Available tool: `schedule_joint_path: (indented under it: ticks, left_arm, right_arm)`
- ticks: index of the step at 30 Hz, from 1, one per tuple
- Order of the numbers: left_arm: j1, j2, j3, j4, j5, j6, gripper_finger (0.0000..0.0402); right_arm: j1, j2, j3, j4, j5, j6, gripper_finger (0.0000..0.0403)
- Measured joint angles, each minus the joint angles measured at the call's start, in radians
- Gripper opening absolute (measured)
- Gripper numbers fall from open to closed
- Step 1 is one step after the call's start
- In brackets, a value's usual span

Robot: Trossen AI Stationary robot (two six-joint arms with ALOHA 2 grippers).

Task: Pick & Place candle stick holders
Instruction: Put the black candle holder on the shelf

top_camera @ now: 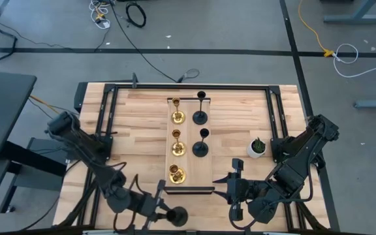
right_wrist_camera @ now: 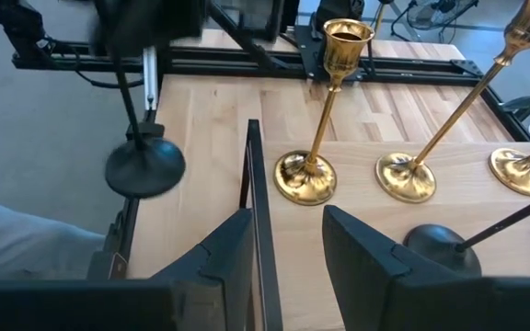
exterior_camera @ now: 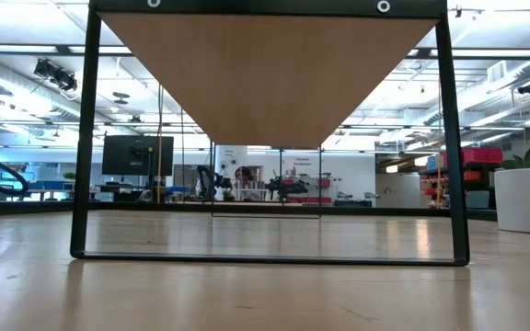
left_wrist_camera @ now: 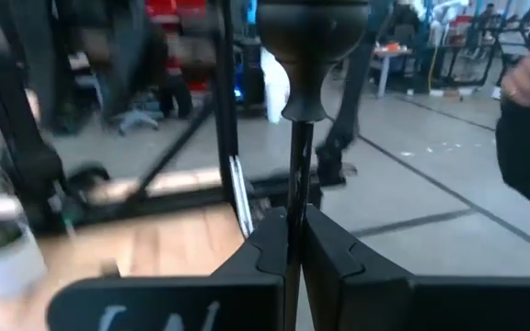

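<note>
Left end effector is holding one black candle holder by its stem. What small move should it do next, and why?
Probably carry it toward the tray and the free place in the black column. The left end effector is shut on the black candle holder at the table's near edge. Two black holders already stand beside three gold holders, and the spot beside the nearest gold one is free.

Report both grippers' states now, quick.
Left gripper: jaws shut on the stem of a black candle stick holder, near the table's front edge.
Right gripper: jaws open, holding nothing, facing the gold holders.
</note>
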Motion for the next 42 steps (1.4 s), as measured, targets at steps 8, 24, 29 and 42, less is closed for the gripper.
schedule_joint_path:
  ticks: [8,24,29,42]
  left_arm:
    - [0.064,-0.017,0.252,-0.278,0.003,0.105,0.0013]
    - [0.274,-0.018,0.416,-0.452,0.252,0.118,0.0014]
    - [0.297,-0.018,0.414,-0.452,0.262,0.118,0.0014]
    - [0.322,-0.018,0.414,-0.451,0.307,0.125,0.0014]
  right_arm:
    - [0.0,0.0,0.0,0.022,-0.002,0.0,0.0134]
    - [0.0,0.0,0.0,0.226,0.078,-0.273,0.0134]
    - [-0.022,0.0,0.0,0.283,0.093,-0.334,0.0134]
    - [-0.102,0.0,-0.005,0.421,-0.014,-0.426,0.0134]
